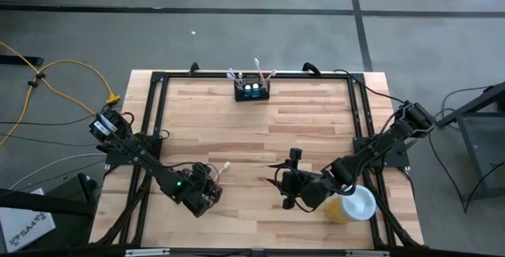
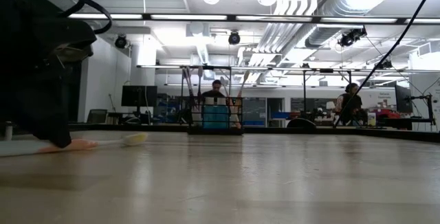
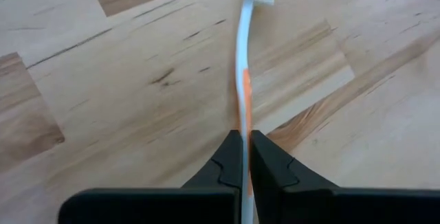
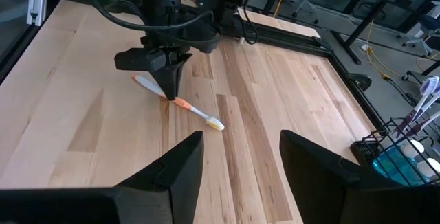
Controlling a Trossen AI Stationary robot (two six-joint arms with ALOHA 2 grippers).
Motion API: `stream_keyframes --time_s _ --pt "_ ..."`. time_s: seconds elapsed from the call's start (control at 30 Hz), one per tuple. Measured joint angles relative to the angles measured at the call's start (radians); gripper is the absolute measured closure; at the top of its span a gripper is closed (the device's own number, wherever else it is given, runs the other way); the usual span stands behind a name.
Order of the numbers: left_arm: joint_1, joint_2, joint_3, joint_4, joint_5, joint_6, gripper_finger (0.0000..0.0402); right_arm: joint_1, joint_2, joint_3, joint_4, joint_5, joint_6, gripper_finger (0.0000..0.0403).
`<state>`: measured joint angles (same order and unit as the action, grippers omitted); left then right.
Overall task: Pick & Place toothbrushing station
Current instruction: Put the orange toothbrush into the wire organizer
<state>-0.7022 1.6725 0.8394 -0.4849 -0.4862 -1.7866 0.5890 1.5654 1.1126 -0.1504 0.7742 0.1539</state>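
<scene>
You had the left gripper (image 1: pixel 211 180) down at about 7 o'clock on the wooden table (image 1: pixel 252 139), fingers (image 3: pixel 227 162) pressed together and pinching the white-and-orange toothbrush (image 3: pixel 245 80) by its handle. The brush lay flat on the wood, bristle head pointing away from the fingers toward 1 o'clock; in the right wrist view the same gripper (image 4: pixel 170 90) stood nose-down over the brush (image 4: pixel 185 106), handle end sticking out behind it.

Your right gripper (image 1: pixel 290 180) sat near 5 o'clock, fingers (image 4: pixel 180 163) partly open with nothing between them, just beside the yellow cup (image 1: pixel 341 208) with its white lid (image 1: pixel 360 202) at its 4 o'clock side.

The toothbrushing station (image 1: pixel 252 90) stood upright at 12 o'clock on the table's far edge, well apart from both grippers, with toothbrushes (image 1: pixel 258 69) poking up out of its top slots. In the low view it showed far off at centre (image 2: pixel 214 117), with a person behind it in the room
</scene>
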Motion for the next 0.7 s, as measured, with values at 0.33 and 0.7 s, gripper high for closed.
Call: stream_keyframes --time_s 0.33,0.7 --pt "0.087 -0.003 0.001 0.038 0.064 0.141 0.0349 0.000 0.000 0.000 0.000 0.000 0.002 0.0217" --pt "0.143 -0.005 0.005 0.055 0.122 0.252 0.0292 0.000 0.000 0.000 -0.004 0.000 0.003 0.0217"
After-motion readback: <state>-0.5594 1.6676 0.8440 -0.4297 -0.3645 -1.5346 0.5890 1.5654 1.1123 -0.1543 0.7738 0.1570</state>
